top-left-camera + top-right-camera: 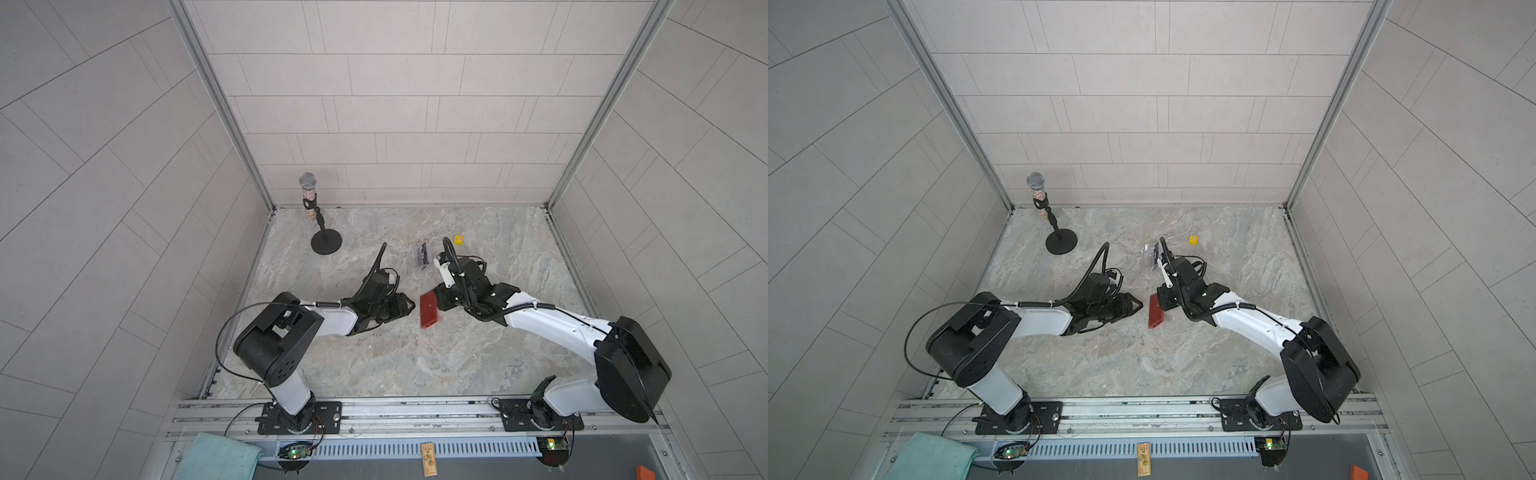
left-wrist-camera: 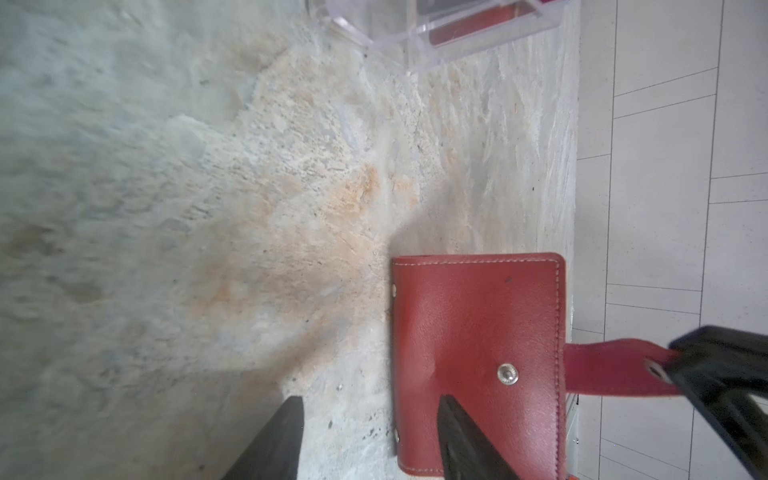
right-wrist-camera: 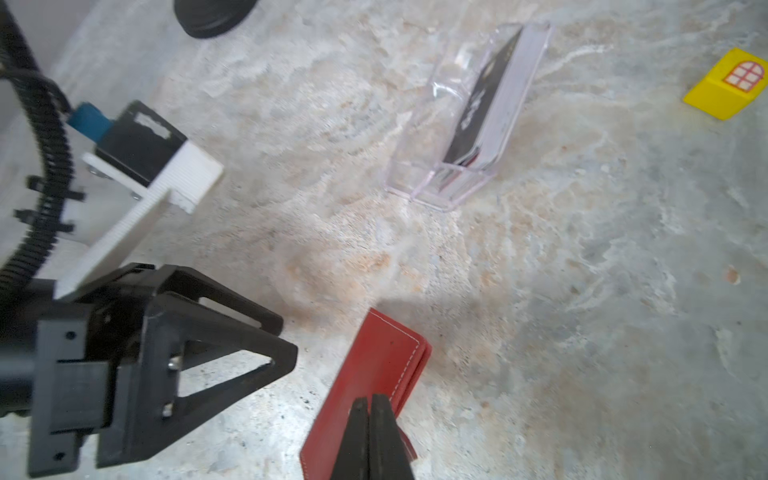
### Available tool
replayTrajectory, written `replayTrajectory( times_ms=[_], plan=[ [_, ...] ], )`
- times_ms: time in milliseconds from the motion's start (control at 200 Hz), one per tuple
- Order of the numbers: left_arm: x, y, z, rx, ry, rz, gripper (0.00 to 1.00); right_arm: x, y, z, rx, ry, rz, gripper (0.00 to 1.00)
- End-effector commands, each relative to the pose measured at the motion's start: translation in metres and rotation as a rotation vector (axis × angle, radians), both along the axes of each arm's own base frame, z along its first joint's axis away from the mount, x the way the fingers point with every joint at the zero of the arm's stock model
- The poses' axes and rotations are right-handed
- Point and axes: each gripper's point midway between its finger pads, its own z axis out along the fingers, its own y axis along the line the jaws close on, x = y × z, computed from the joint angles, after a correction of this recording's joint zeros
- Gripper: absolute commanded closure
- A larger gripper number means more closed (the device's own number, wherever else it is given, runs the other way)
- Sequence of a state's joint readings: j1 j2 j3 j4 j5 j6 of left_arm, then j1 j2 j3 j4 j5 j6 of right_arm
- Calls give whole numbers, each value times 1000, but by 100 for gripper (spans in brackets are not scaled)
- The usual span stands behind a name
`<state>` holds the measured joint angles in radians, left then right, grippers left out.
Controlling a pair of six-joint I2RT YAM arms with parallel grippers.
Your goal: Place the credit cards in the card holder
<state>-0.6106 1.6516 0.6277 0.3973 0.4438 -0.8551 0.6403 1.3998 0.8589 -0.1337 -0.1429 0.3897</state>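
You see the red card holder (image 1: 429,311) tilted up on its spine edge on the table (image 1: 374,353), between the arms, long axis running toward the back wall. The right fingers (image 3: 357,436) pinch its snap tab (image 2: 615,368). The left fingers (image 2: 274,436) are apart, just beside its cover. The credit cards (image 3: 486,95) sit in the clear stand (image 3: 419,183) beyond.

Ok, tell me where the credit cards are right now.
In a top view the credit cards sit in the clear acrylic stand near the middle of the scene, just behind the red card holder and left of the yellow block.
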Motion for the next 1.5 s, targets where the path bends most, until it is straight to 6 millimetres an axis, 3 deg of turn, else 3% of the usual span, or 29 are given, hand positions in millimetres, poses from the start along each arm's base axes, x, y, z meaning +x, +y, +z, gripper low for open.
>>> replayTrajectory(
  times_ms=[0,510,911,1126,1246,1396,1496],
  plan=[
    [4,-5,18,-40,-81,-32,42,-7,13,7,97,13,35,100],
    [2,-27,42,-214,-133,-100,39,-9,26,3,143,45,78,100],
    [0,-26,34,-153,-117,-113,36,-7,33,16,199,23,89,100],
    [-1,-27,34,-141,-116,-125,36,-7,35,14,203,28,93,100],
    [-1,-22,26,-90,-104,-112,37,-7,32,10,184,34,85,100],
    [-1,-3,10,48,-86,-72,50,-5,20,-1,123,18,54,100],
    [-3,3,9,98,-98,-79,51,-4,11,-11,87,16,25,100]
  ],
)
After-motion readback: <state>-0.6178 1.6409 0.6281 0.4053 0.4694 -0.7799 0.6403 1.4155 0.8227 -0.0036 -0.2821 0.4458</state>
